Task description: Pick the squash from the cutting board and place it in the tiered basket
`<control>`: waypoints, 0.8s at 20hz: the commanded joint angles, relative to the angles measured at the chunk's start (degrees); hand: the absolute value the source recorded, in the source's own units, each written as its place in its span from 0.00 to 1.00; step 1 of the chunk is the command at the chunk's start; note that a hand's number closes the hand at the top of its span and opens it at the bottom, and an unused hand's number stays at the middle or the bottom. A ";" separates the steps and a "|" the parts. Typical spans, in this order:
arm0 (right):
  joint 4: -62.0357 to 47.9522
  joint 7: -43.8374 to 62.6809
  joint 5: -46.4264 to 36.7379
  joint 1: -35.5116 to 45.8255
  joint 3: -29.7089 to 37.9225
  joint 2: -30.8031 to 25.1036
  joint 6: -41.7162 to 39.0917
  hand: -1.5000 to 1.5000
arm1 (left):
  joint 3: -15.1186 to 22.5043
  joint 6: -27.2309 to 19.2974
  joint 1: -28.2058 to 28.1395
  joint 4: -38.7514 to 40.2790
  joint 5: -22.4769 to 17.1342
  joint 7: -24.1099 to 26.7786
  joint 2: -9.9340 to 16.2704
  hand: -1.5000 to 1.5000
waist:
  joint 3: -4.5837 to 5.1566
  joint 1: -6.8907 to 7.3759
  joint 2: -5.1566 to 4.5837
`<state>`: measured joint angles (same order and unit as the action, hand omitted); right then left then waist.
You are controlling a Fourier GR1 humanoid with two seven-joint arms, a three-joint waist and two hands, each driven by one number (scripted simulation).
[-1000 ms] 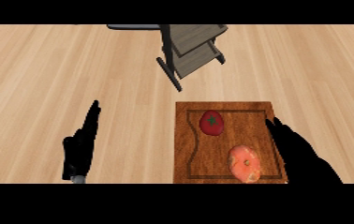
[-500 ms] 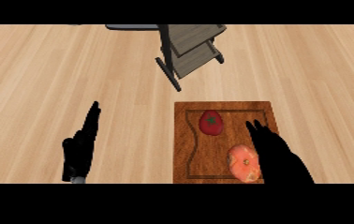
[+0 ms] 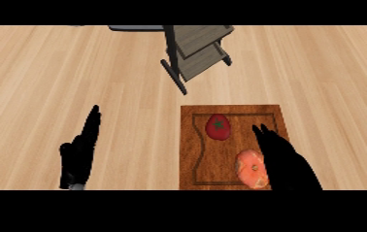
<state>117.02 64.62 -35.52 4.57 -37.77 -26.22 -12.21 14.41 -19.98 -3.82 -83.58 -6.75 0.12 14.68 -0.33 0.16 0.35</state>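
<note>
A pale orange squash [image 3: 251, 169] lies on the near right part of the wooden cutting board [image 3: 193, 151]. A dark red tomato-like vegetable [image 3: 218, 127] sits further back on the same board. My right hand [image 3: 283, 159] hovers over the board's right side with straight fingers pointing away from me, right beside the squash and covering its right edge. My left hand [image 3: 80, 151] rests open on the counter at the lower left, fingers up. The grey tiered basket [image 3: 197, 46] stands beyond the board at the top centre.
The light wooden counter [image 3: 86, 75] spreads all around the board. A dark flat object [image 3: 136, 27] shows at the top edge, left of the basket.
My right hand has slid leftward across the board, from its right edge to a spot close beside the squash. The left hand and both vegetables have stayed put.
</note>
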 commanded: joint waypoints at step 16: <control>-10.17 3.48 2.52 0.75 5.77 6.08 -9.27 0.00 | -2.16 1.71 -0.85 2.02 0.59 -1.89 -0.40 0.50 | 0.35 0.01 -0.38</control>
<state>108.16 62.05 -34.47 4.15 -33.84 -20.63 -16.34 13.14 -18.79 -4.03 -83.04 -5.68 1.40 13.64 -0.39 0.13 0.36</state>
